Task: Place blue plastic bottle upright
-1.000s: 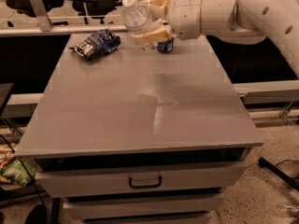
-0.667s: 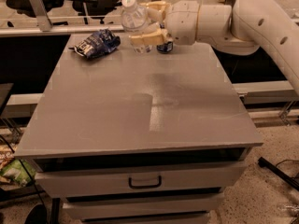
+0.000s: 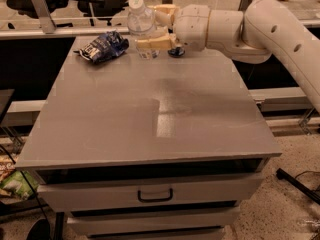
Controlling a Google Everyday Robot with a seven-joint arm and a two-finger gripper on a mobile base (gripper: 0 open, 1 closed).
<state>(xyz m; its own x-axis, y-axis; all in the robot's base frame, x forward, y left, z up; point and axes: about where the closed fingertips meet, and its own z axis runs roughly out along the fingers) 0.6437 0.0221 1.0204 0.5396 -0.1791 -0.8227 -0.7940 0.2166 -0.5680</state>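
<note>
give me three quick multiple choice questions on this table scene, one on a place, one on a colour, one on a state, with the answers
1. Where does the snack bag lie on the table?
A. far left corner
B. near right corner
C. dead centre

2. What colour is the cap of the bottle?
A. red
B. white
C. green

3. How is the bottle?
A. lying flat, alone
B. tipped over onto the bag
C. upright in the claw

Answers:
1 A: the bag sits at the far left, to the left of the bottle.
2 B: the cap shows white above the clear body.
3 C: the claw, at the table's far edge, is shut around the bottle, which stands cap up.
</note>
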